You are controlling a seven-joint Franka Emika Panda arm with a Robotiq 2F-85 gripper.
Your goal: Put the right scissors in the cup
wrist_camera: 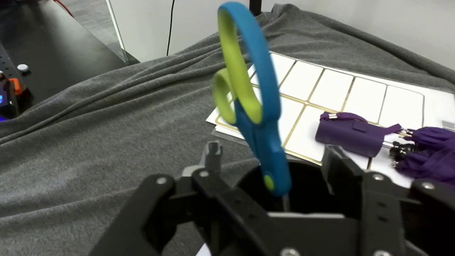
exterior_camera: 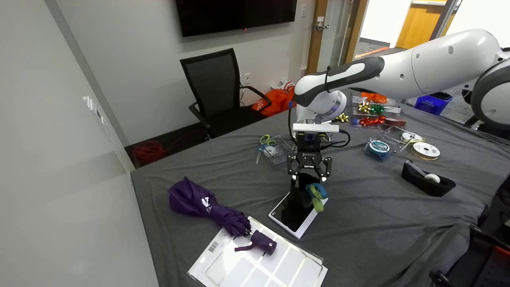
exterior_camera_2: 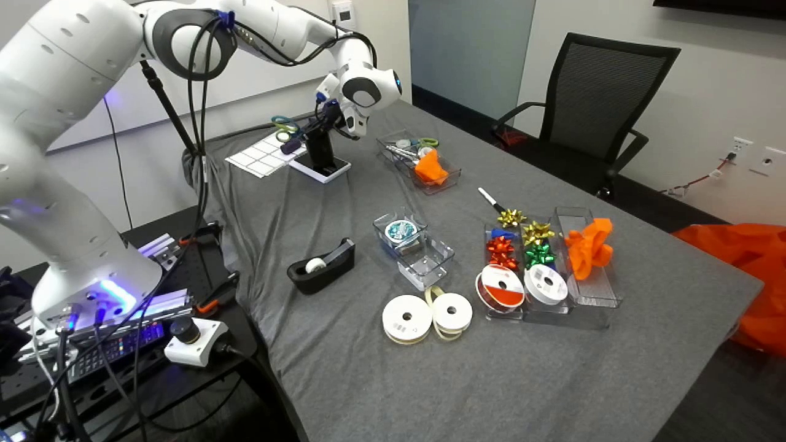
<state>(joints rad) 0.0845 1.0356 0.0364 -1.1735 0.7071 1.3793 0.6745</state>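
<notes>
The black cup stands upright on a flat white-edged box; it also shows in an exterior view and the wrist view. A pair of scissors with blue-and-green loop handles stands in it, blades down inside, handles leaning out over the rim. Another pair with bright green loops lies in a clear tray behind. I cannot tell which pair is the right scissors. My gripper is open above the cup's mouth, its fingers apart on both sides of the scissors, not touching them.
A purple umbrella lies partly on white label sheets. A black tape dispenser stands to one side. Clear trays with an orange cloth, ribbon spools and bows stand farther along the table.
</notes>
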